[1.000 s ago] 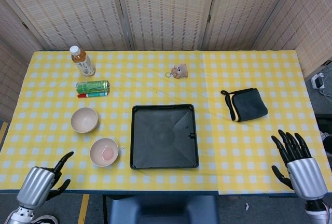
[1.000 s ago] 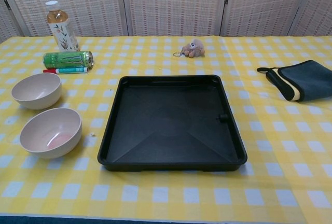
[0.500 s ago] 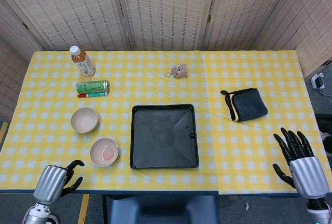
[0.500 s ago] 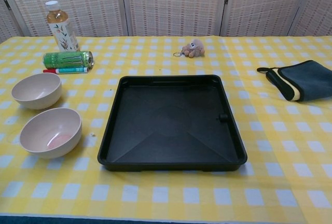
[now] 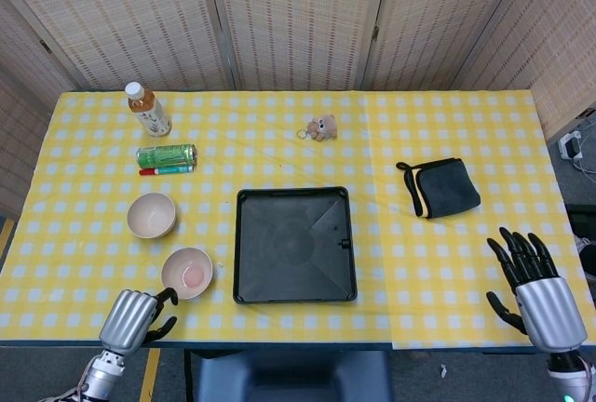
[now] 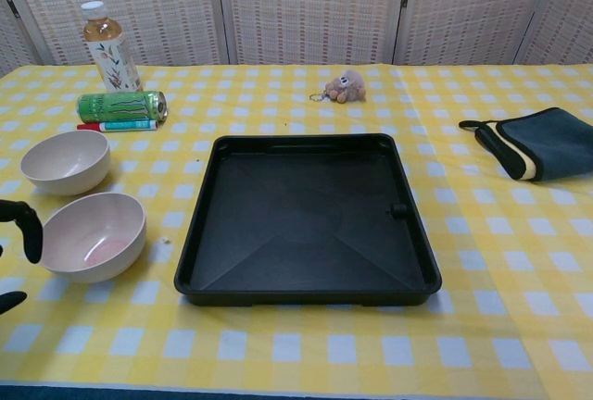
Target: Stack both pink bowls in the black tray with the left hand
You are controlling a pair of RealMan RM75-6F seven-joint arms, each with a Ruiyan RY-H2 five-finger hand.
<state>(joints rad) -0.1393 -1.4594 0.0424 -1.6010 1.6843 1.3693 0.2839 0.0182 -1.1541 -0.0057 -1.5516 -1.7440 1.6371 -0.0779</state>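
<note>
A square black plastic tray [image 5: 294, 245], shallow with rounded corners and a raised rim, sits empty at the middle of a table draped in yellow-and-white checked cloth [image 5: 447, 123]. Two round, matte pink bowls stand to its left, both outside it: the nearer pink bowl [image 5: 186, 273], with a pink smear in its bottom, lies just beside the tray's left edge, and the farther pink bowl [image 5: 151, 215] sits behind it, apart from it. The left hand [image 5: 135, 317], silver-backed with black fingers, hovers at the table's front edge just short of the nearer bowl; its fingers are curled but apart and hold nothing, and in the chest view only dark fingertips [image 6: 28, 226] show at the frame's left edge beside that bowl's rim. The right hand [image 5: 531, 281] hovers at the front right corner, fingers spread and empty. Toward the back lie a green drink can [image 5: 167, 154] on its side, a red-and-teal pen [image 5: 166, 170] just before it, an upright tea bottle [image 5: 148, 110], a small plush keychain [image 5: 321, 127] and a folded dark cloth pouch [image 5: 439, 187] with pale trim.
</note>
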